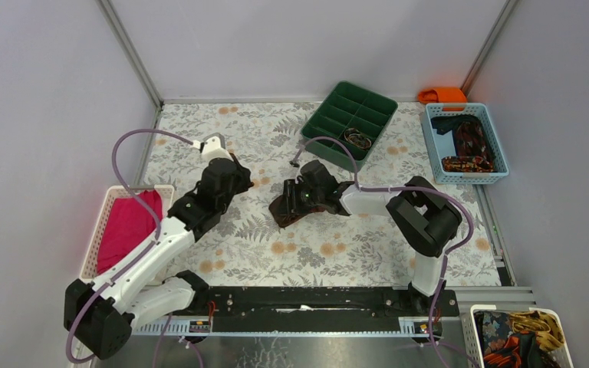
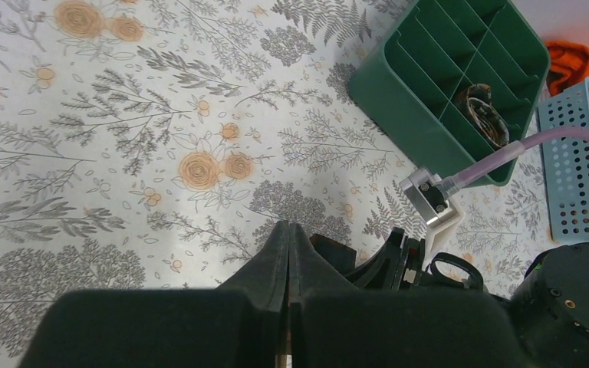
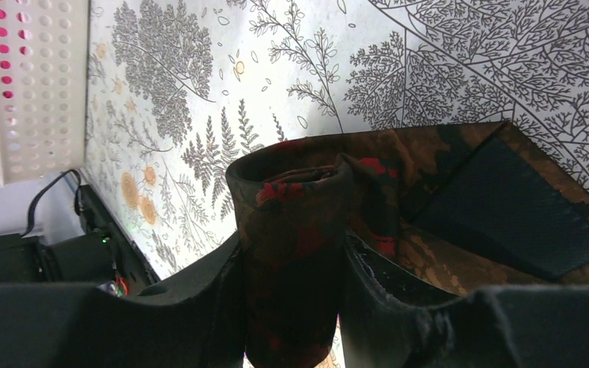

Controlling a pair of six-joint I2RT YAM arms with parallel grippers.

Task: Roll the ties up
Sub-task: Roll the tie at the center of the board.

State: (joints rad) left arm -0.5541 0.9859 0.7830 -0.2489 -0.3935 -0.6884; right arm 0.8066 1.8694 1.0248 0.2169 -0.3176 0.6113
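A dark red-black tie [image 1: 282, 212] lies mid-table, partly rolled. My right gripper [image 1: 301, 198] is shut on its rolled end; in the right wrist view the roll [image 3: 295, 230] sits between my fingers, and the tie's flat wide end [image 3: 506, 207] lies on the cloth to the right. My left gripper [image 1: 244, 178] hovers just left of the tie with its jaws pressed together and nothing between them [image 2: 288, 238]. More ties lie in the blue basket [image 1: 433, 138] at the back right, and one rolled tie [image 1: 357, 139] sits in the green tray.
A green divided tray [image 1: 330, 107] stands at the back centre. A white basket [image 1: 106, 211] with magenta cloth is at the left. An orange cloth [image 1: 442, 94] lies behind the blue basket. Another white basket [image 1: 479, 313] with patterned fabric is at the near right.
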